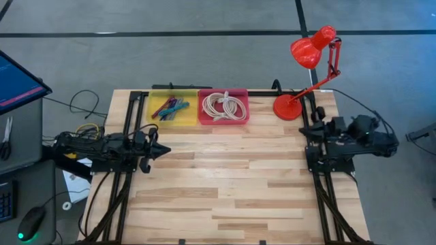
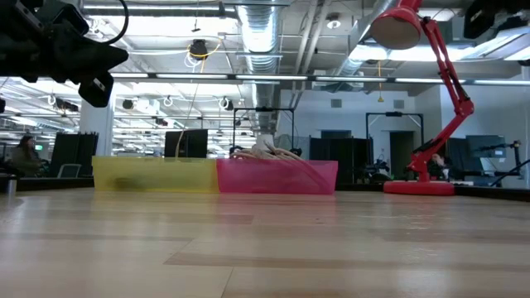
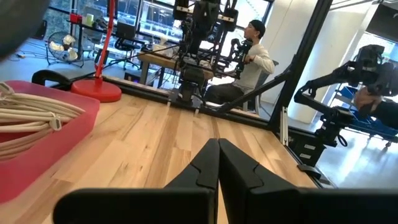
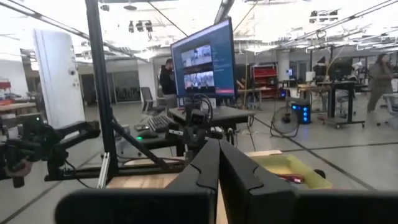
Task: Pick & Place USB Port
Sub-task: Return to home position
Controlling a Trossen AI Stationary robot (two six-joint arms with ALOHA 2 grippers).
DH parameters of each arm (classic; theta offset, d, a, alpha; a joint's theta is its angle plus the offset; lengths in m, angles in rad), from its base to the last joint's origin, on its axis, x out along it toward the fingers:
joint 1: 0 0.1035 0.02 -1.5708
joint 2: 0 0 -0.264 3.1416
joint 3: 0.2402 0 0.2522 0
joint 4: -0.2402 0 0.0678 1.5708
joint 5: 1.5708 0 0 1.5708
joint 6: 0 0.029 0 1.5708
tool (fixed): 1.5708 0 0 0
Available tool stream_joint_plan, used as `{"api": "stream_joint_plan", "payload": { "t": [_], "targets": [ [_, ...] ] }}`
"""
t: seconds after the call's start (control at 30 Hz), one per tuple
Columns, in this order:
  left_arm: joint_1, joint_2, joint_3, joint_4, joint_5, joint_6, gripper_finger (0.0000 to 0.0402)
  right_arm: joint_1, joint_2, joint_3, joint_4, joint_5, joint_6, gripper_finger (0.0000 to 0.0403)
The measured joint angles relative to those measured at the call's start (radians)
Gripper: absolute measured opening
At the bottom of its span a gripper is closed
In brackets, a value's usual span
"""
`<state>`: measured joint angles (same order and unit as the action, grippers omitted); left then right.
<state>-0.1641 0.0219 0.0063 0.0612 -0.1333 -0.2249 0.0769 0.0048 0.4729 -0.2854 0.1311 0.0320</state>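
A yellow bin (image 1: 173, 107) holding several coloured USB sticks (image 1: 169, 109) and a pink bin (image 1: 223, 106) holding coiled pale cables (image 1: 225, 105) sit side by side at the table's far edge. In the low view the yellow bin (image 2: 154, 175) and pink bin (image 2: 277, 176) stand on the wood. My left gripper (image 1: 165, 151) hovers at the table's left side, near of the yellow bin, shut and empty; its fingers (image 3: 219, 163) meet in the wrist view. My right gripper (image 1: 304, 131) moves at the right edge, fingers (image 4: 219, 163) shut, empty.
A red desk lamp stands by its round base (image 1: 287, 107) at the far right corner, its head (image 1: 306, 51) reaching past the far edge. Bare wood (image 1: 231, 177) fills the table's middle and near side. A monitor (image 1: 17, 80) stands off the left. People show in the room beyond.
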Motion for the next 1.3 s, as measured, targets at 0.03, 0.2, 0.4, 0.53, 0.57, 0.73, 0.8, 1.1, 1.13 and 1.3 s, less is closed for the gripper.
{"api": "stream_joint_plan", "payload": {
  "t": [0.03,0.2,0.4,0.53,0.57,0.73,0.8,1.1,1.13,1.3],
  "targets": [
    [0.000,0.000,0.000,0.000,0.000,0.004,0.0006,0.000,0.000,-0.024,0.023,0.000,0.003,0.0000],
    [0.000,0.000,0.000,0.000,0.000,0.008,0.0006,0.000,0.000,-0.146,0.135,0.000,0.019,0.0000],
    [0.000,0.000,0.000,0.000,0.000,0.010,0.0006,0.000,0.000,-0.287,0.309,0.000,0.020,0.0000],
    [0.000,0.000,0.000,-0.001,0.000,0.010,0.0006,0.000,0.000,-0.362,0.386,0.000,0.019,0.0000],
    [0.000,0.000,0.000,-0.001,0.000,0.010,0.0006,0.000,0.000,-0.377,0.406,0.000,0.016,0.0000],
    [0.000,0.000,0.000,-0.002,0.000,0.010,0.0006,0.000,-0.001,-0.442,0.468,0.000,0.013,0.0000],
    [0.000,0.000,0.000,-0.006,0.000,0.011,0.0006,0.000,-0.001,-0.465,0.505,0.000,0.011,0.0000],
    [0.000,0.001,0.000,-0.023,0.001,0.011,0.0006,-0.001,-0.001,-0.465,0.467,-0.001,0.025,0.0000],
    [0.000,0.001,0.000,-0.022,0.001,0.011,0.0006,-0.001,0.000,-0.465,0.456,-0.001,0.037,0.0000],
    [0.000,0.001,0.000,-0.022,0.001,0.010,0.0006,-0.001,0.000,-0.466,0.388,-0.001,0.147,0.0000]
  ]
}}
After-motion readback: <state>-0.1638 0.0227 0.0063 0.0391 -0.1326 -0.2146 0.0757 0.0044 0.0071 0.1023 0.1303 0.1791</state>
